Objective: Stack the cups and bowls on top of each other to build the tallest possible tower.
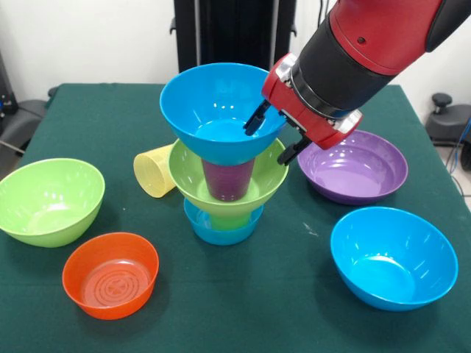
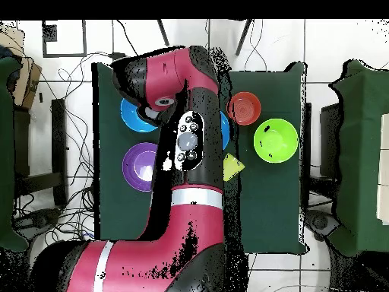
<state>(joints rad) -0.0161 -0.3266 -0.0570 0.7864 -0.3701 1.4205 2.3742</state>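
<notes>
The gripper (image 1: 275, 137) straddles the rim of the top blue bowl (image 1: 221, 110), fingers apart on either side, apparently not clamping. The tower (image 1: 224, 184) stands mid-table. A sideways nudge while pulling away could tip that bowl off the narrow purple cup (image 1: 227, 181).

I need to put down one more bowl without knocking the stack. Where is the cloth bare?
Bare green cloth lies between the small orange plastic bowl and the loose blue plastic bowl, in front of the tower. The far-left corner is bare too. It is crowded around the tower: yellow translucent cup, wide purple bowl, gripper.
</notes>
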